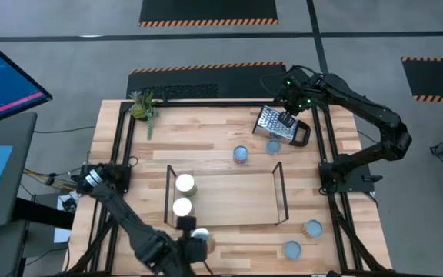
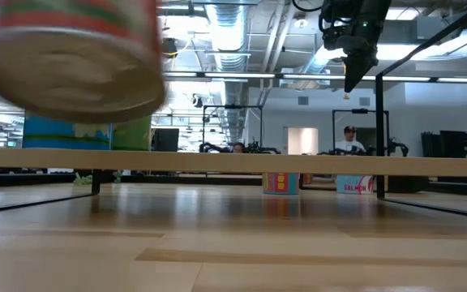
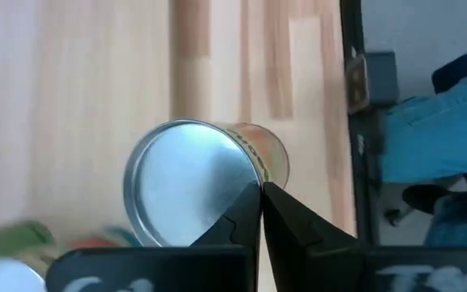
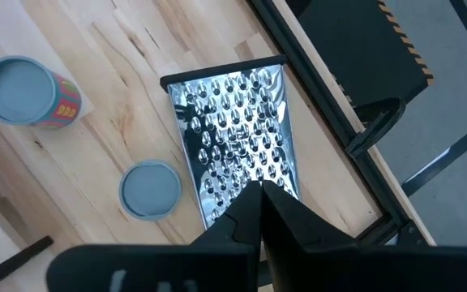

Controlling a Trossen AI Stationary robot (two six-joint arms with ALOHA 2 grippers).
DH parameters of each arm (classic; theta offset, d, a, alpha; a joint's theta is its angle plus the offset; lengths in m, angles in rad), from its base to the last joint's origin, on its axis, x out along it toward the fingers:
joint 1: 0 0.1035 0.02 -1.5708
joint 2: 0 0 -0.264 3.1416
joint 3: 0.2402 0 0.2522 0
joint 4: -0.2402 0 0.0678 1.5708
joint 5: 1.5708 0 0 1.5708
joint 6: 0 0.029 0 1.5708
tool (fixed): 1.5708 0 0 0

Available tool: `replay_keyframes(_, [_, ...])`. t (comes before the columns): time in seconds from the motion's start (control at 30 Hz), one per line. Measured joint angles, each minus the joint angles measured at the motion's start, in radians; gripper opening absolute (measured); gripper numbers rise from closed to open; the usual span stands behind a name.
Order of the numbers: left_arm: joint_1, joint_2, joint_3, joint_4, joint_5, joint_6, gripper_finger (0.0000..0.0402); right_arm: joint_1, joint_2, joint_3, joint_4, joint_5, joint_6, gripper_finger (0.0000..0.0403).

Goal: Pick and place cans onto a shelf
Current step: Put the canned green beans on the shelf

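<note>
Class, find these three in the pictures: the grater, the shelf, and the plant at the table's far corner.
grater [image 4: 235, 138]: right wrist view, middle of its perforated face.
shelf [image 1: 281, 192]: high view, its right-hand wire end.
plant [image 1: 144, 105]: high view, its green leaves.

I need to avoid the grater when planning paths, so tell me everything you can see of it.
The grater is a shiny perforated metal box, wider at one end, with a black handle loop. It lies on the table near the far right corner, beside the black frame. The right gripper, shut, hovers directly above it. Two cans stand close by, apart from it.
</note>
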Motion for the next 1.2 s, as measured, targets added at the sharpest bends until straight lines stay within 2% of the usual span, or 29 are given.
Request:
replay_keyframes(0.2, [0.097,0.0,0.011,-0.011,0.04,0.193,0.0,0.0,0.0,0.0,0.0,0.0,0.0,0.0033])
replay_keyframes(0.43, [0.207,-0.001,0.011,-0.093,0.116,0.306,0.0,0.0,0.0,0.0,0.0,0.0,-0.008,0.0033])
replay_keyframes(0.63, [0.267,-0.003,0.012,-0.151,0.124,0.325,0.0,0.0,0.0,0.0,0.0,0.0,-0.033,0.0033])
replay_keyframes(0.87, [0.298,-0.003,0.004,-0.154,0.258,0.331,0.0,0.0,0.0,0.0,0.0,0.0,-0.036,0.0033])
replay_keyframes(1.2, [0.298,-0.003,0.003,-0.151,0.233,0.318,0.0,0.0,0.0,0.0,0.0,0.0,-0.034,0.0033])
